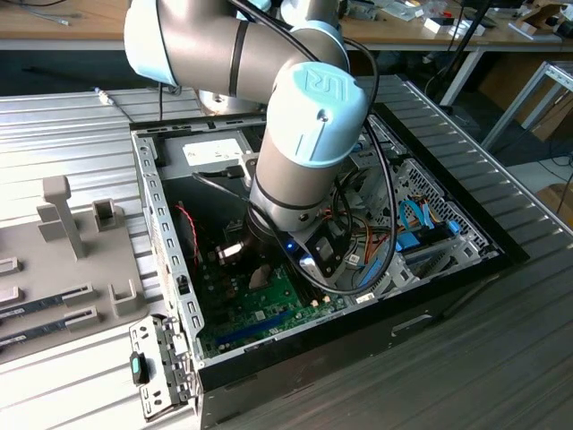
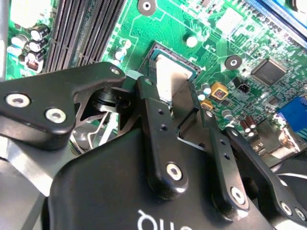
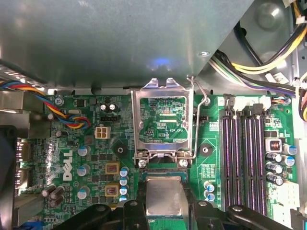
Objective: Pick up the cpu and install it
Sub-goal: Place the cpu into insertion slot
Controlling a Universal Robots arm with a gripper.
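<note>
Arm: the arm (image 1: 309,116) reaches down into the open computer case (image 1: 430,269), which sits on the worktop (image 1: 501,358).
Gripper: the gripper (image 2: 178,112) is low over the green board (image 2: 216,43). Its two black fingers (image 2: 153,124) are closed on the cpu, one on each side.
Cpu: the cpu (image 3: 164,194) is a small silver square. In both wrist views it sits between the fingers, right at the socket (image 2: 192,64), the dark square frame on the board. It looks flat and partly in the frame. I cannot tell if it is all the way down.
Socket lid: the shiny metal lid (image 3: 162,117) stands open, tipped up behind the socket. Its thin lever (image 3: 199,110) is up too. So the way in is free.
Nearby: the long dark memory slots (image 3: 247,153) lie just beside the socket. Small round caps (image 3: 123,179) stand near it on the other side.
Step now: I think this is the setting-in step.
How to do it well: keep the cpu flat and square to the frame. Its edges should line up on all sides. Go slow and do not push hard, since the tiny pins under it could bend. Keep the fingers off the lid and the caps.
</note>
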